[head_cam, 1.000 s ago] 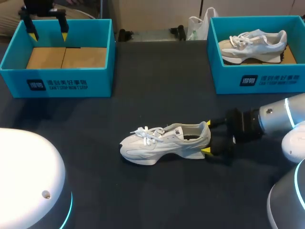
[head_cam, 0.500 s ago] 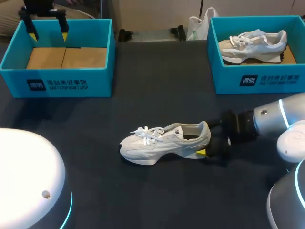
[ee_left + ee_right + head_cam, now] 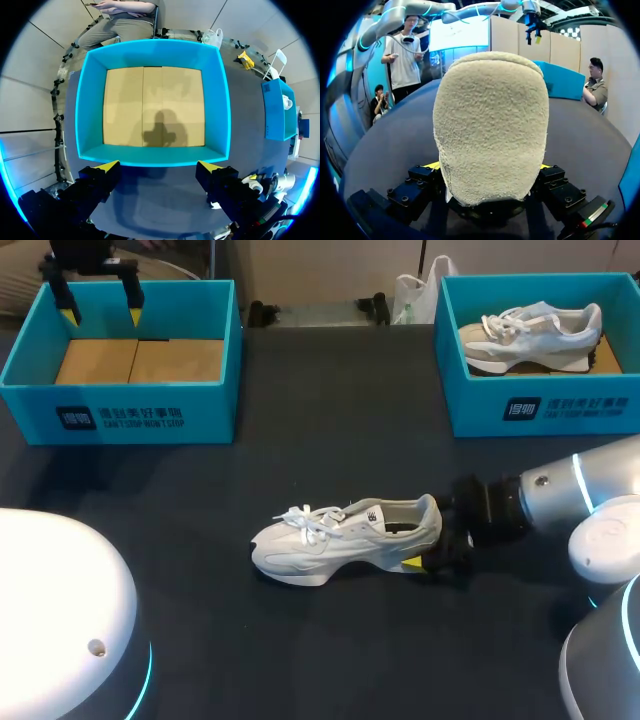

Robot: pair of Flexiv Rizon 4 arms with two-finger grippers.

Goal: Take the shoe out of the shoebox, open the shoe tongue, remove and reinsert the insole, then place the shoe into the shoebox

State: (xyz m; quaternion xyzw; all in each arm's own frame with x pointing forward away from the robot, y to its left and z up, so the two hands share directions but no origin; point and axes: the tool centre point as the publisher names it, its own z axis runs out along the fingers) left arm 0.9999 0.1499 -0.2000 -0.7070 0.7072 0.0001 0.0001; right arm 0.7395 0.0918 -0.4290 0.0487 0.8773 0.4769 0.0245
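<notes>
White sneaker [image 3: 340,540]: standing on the bench [image 3: 330,420], right of the empty shoebox [image 3: 120,412].
Right end effector [image 3: 427,535]: sitting around the sneaker's heel; grip cannot be told.
Left end effector [image 3: 100,312]: hovering spread apart above that shoebox.

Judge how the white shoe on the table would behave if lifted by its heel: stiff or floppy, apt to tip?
The shoe probably holds its shape: its thick sole looks firm, though the loose laces would dangle. Held only at the heel by the right gripper, the toe would likely droop. The fuzzy heel fabric should resist slipping.
</notes>
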